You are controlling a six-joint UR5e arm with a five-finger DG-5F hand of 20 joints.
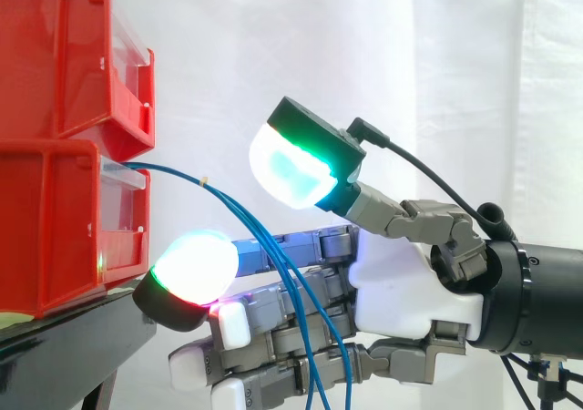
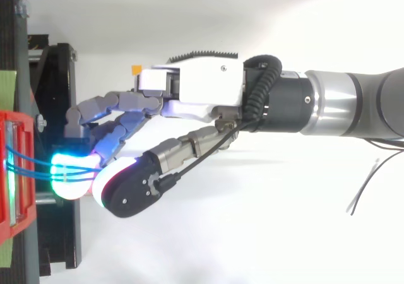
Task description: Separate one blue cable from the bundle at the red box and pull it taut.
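At 3 o'clock from the red box [image 1: 64, 219], in the side view, the hand [image 1: 412, 292] holds its fingers [image 1: 193, 269] wide, thumb pad [image 1: 291, 169] apart above; the blue cables [image 1: 173, 172] leave the box and sag toward 5 o'clock between them, unpinched.

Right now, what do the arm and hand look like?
Hand: white palm shell, grey segmented fingers, thick black-backed pads glowing white, green and cyan, with some red. Arm: silver and grey round sections, black flange.

Cables [image 1: 164, 171] between bins [image 1: 55, 228] and robot hand [image 1: 410, 292]
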